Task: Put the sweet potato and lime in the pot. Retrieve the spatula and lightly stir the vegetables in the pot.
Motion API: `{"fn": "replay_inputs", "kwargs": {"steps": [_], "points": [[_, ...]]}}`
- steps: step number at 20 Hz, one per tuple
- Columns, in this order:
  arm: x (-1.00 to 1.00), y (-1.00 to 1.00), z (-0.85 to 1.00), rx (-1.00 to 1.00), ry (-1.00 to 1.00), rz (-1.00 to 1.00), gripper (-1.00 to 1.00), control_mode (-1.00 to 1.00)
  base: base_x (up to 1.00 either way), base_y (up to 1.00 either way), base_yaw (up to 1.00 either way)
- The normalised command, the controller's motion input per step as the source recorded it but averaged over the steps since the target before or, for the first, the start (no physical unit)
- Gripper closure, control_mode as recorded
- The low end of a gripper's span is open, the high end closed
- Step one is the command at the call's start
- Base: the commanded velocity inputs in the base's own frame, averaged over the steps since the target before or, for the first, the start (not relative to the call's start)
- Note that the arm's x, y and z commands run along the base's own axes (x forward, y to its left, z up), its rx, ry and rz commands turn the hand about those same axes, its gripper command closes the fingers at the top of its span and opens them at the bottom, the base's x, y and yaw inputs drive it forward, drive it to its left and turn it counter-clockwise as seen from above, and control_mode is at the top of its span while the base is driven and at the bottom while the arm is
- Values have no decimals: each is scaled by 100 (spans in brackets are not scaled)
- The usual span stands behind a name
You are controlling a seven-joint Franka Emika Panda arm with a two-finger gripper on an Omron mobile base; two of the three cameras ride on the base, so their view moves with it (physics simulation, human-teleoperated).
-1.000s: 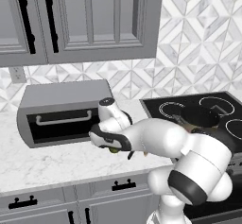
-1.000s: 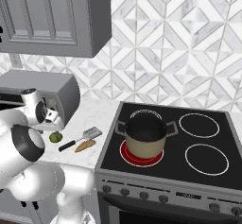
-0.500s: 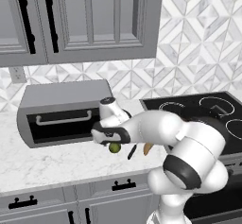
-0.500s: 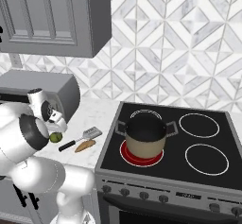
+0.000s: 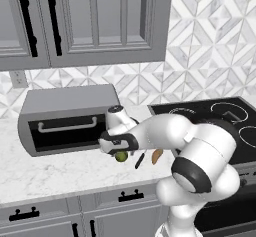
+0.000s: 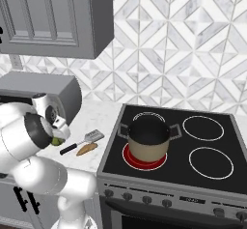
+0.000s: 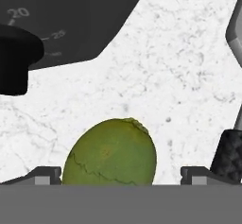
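Pincer [image 7: 121, 176] of the white arm hangs released directly over the small round yellowish-green lime [image 7: 109, 153], its two dark fingertips [image 7: 47, 175] standing wide on either side of the fruit with nothing between pad and peel yet. The step in hand looks like the grasp of the lime, the first of the vegetables to go into the pot. To do it well, the hand would best sink straight down until the tips bracket the widest part of the fruit, then close gently and evenly: a round, firm body with a slightly dimpled, waxy-looking skin will tend to squirt sideways if pinched above its middle. In the hand view the lime sits a little toward one tip, so a small centring shift before closing seems wise.

The lime rests on the white marbled stone surface [image 5: 55, 173], just in front of the boxy grey toaster oven with its dark glass door [image 5: 65, 123]. Near it lies the orange-brown oblong sweet potato with tapered ends [image 6: 87, 149], matte and rough-skinned, just beside the slim spatula with its slotted silver head and thin black handle [image 6: 83, 141]; a textured black piece of that handle appears to show at the edge of the hand view. The squat round tan pot with black rim and two grey side handles [image 6: 148, 139] stands well apart on the glossy black stovetop [image 6: 212, 175], over a glowing red burner ring, its dark interior empty as far as can be seen.
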Motion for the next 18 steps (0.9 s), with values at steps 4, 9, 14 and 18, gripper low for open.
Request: {"fn": "replay_inputs", "kwargs": {"steps": [4, 9, 14, 18], "points": [[0, 0, -18, 0, 0, 0, -100, -100, 0, 0, 0], [-7, 0, -13, 0, 0, -3, 100, -100, 0, 0, 0], [-22, -9, 24, 0, -6, -6, 100, -100, 0, 0, 0], [-57, -54, 97, 0, -28, -2, 100, -100, 0, 0, 0]]}}
